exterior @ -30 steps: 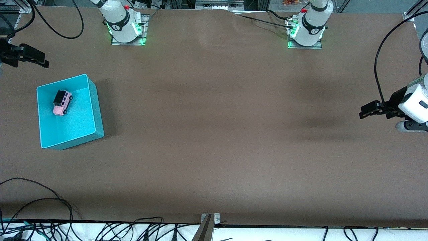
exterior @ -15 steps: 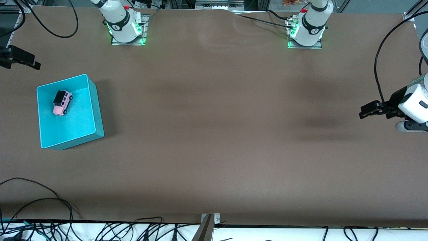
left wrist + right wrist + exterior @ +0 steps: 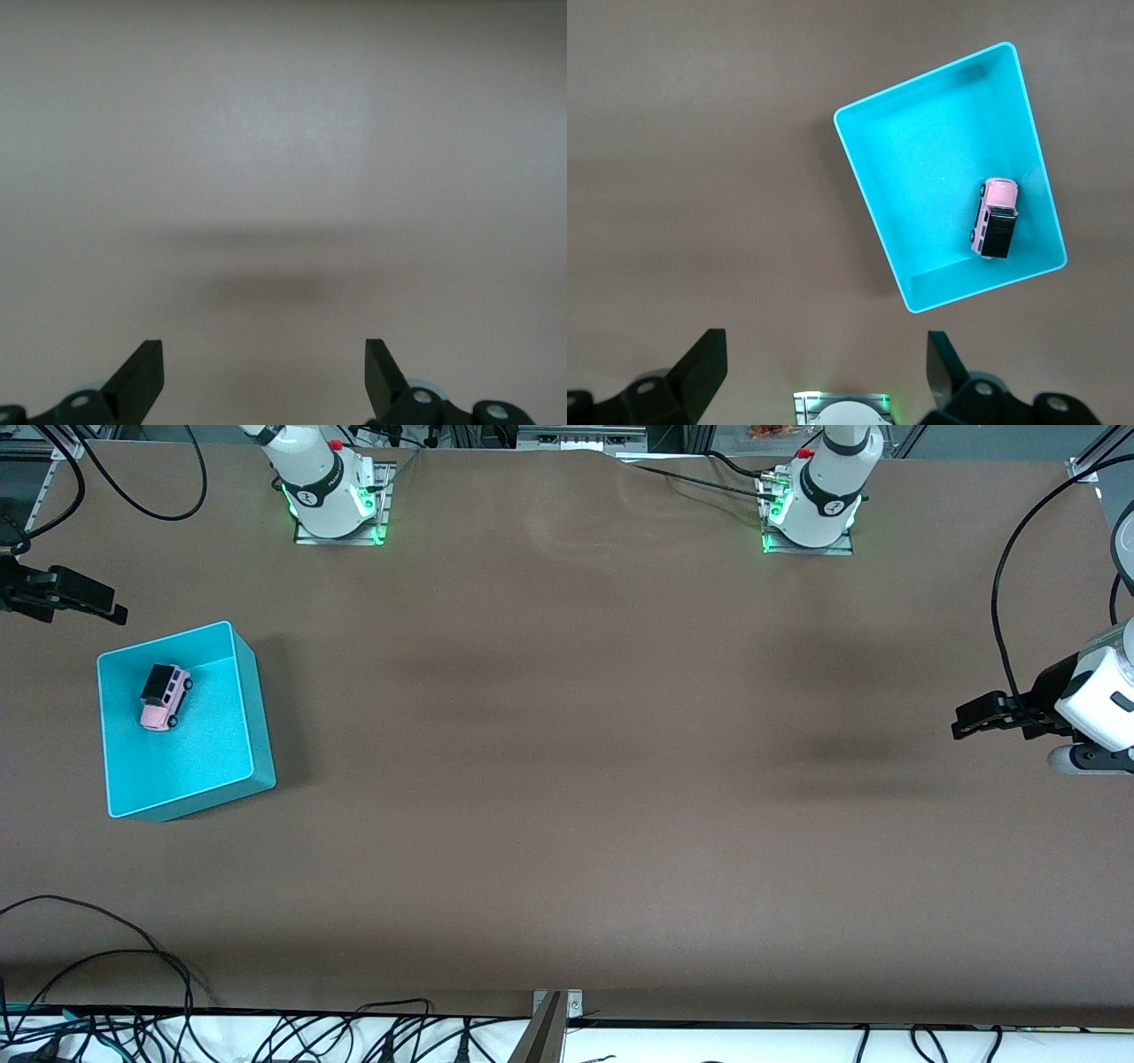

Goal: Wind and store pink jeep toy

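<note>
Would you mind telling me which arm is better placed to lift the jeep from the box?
The right: its open tool hovers beside the turquoise box holding the pink jeep toy; the left tool waits at the table's left-arm end.

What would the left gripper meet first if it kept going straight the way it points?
Probably only the bare brown table: the open left gripper faces plain tabletop with nothing between its fingers. How high it hangs above the surface is hard to judge.
</note>
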Controlling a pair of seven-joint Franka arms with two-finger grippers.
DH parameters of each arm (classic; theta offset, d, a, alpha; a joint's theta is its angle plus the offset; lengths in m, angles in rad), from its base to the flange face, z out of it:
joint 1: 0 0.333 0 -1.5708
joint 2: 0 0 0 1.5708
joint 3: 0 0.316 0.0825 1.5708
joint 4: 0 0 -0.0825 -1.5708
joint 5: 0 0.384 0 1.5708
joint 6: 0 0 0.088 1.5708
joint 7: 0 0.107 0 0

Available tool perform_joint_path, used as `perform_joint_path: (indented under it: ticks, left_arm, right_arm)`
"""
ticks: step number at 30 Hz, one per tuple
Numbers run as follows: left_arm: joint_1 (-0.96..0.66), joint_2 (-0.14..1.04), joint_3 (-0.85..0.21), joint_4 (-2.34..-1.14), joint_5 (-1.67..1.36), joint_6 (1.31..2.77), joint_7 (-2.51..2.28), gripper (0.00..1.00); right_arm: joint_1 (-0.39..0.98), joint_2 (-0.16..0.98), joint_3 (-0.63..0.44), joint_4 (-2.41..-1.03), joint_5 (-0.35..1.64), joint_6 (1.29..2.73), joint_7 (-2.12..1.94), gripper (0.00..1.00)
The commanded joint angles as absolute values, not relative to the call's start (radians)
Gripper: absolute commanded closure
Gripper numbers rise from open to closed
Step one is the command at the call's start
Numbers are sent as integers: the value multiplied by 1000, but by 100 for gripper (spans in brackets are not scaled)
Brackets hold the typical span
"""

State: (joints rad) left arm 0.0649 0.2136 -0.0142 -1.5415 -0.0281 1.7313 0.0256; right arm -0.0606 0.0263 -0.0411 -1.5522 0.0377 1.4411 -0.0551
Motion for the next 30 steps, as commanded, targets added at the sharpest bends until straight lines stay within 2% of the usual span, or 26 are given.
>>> perform_joint_path:
  ticks: [1,18,30]
  left_arm:
    - [61,193,-17,-1560,-8,1729,14,0]
    - [61,195,-17,-1560,-8,1729,14,0]
    - [60,192,-34,-1555,-18,1730,12,0]
  right_arm:
    - [-60,15,-52,-1552,54,1443,-81,0]
    - [-55,18,-49,-1548,52,1454,-69,0]
    - [-57,63,-48,-1503,54,1454,-80,0]
